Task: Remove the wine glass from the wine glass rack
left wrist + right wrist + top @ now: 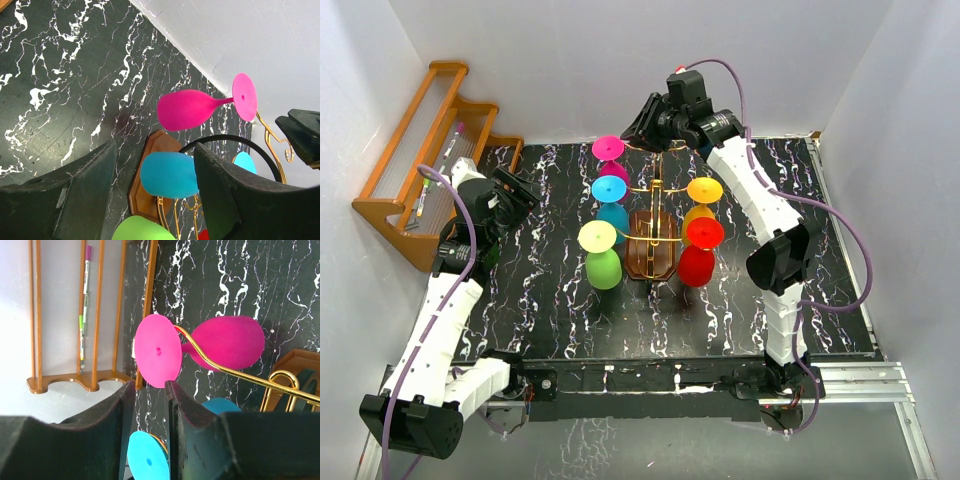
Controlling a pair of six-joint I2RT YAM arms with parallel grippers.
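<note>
The wine glass rack (651,256) stands mid-table on its dark brown base, with gold wire arms carrying several coloured glasses upside down. The pink wine glass (609,151) hangs at the back left of the rack. My right gripper (645,124) is just to the right of it. In the right wrist view the right gripper (149,385) is open by a narrow gap, with nothing between the fingers, and the pink foot disc (158,350) sits just beyond the fingertips on a gold arm (240,376). My left gripper (520,195) stands open and empty, left of the rack, facing the blue glass (169,175).
An orange-brown slatted shelf (425,170) with pens leans in the back left corner. Blue (611,190), yellow-footed green (602,262), orange (704,192) and red (698,262) glasses crowd the rack. White walls close in on the table at the back and both sides.
</note>
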